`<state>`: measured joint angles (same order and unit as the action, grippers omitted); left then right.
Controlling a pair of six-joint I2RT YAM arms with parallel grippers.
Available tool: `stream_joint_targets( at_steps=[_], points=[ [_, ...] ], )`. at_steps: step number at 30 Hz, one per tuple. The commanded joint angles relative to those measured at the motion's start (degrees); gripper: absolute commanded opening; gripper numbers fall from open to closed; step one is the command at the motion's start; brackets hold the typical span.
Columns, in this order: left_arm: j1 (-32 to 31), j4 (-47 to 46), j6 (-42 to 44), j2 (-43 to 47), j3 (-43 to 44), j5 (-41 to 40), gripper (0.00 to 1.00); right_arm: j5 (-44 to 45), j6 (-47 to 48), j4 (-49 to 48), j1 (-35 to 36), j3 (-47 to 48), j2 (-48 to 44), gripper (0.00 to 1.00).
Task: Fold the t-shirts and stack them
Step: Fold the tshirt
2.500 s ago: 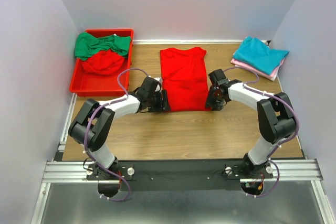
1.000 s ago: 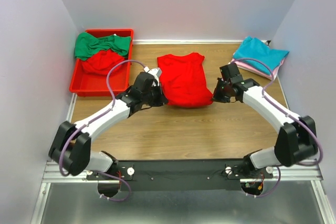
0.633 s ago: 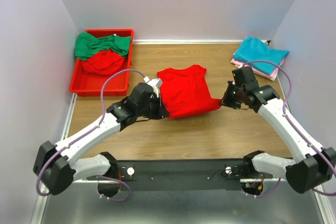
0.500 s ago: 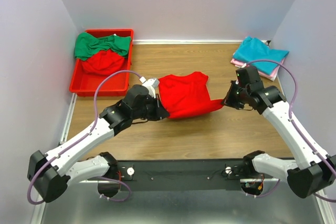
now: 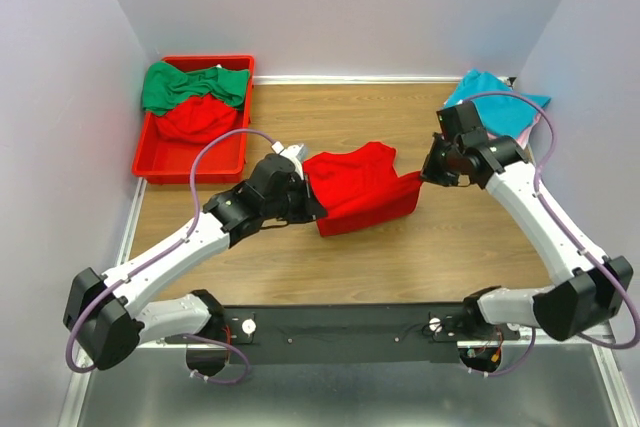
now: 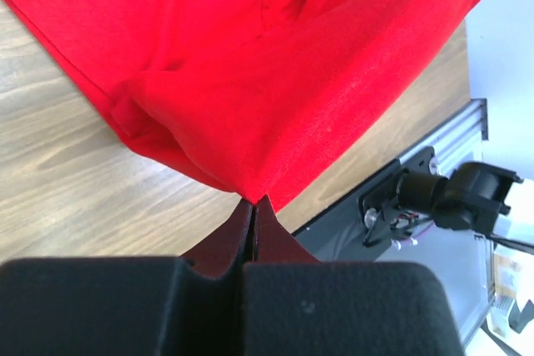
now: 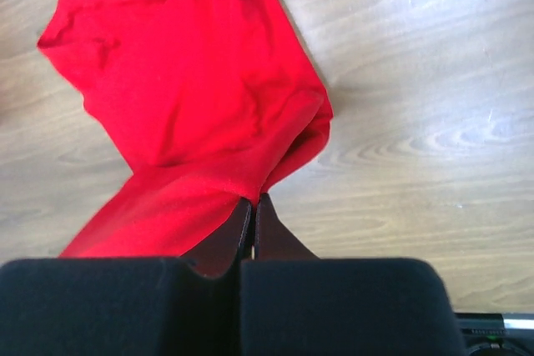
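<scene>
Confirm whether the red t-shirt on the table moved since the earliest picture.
Yes. The red t-shirt slid toward the arm bases: its collar end, once beside the red bin's far half, now sits beside its near end.

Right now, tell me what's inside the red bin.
In the bin, a green shirt lies bunched at the far end, overlapping a crumpled red shirt; the near end is bare. Anything under the two shirts is covered.
</scene>
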<state>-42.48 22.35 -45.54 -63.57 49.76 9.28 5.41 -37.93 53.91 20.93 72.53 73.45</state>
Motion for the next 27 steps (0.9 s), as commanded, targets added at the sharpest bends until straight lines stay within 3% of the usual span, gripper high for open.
stream_joint_targets(
  at_steps=[1,12,27],
  points=[
    [0.47,0.33,-0.16,-2.08,2.8,-4.26,0.0,5.05,0.93,-1.96,-0.19,4.36,3.89,0.01],
    [5.38,-1.86,-0.08,-5.95,5.7,-5.59,0.0,6.54,3.65,-4.34,-0.54,12.01,14.43,0.01],
    [13.73,-7.23,4.49,-15.52,7.37,-1.11,0.0,6.98,5.94,-7.33,-1.77,21.15,29.89,0.01]
  ],
)
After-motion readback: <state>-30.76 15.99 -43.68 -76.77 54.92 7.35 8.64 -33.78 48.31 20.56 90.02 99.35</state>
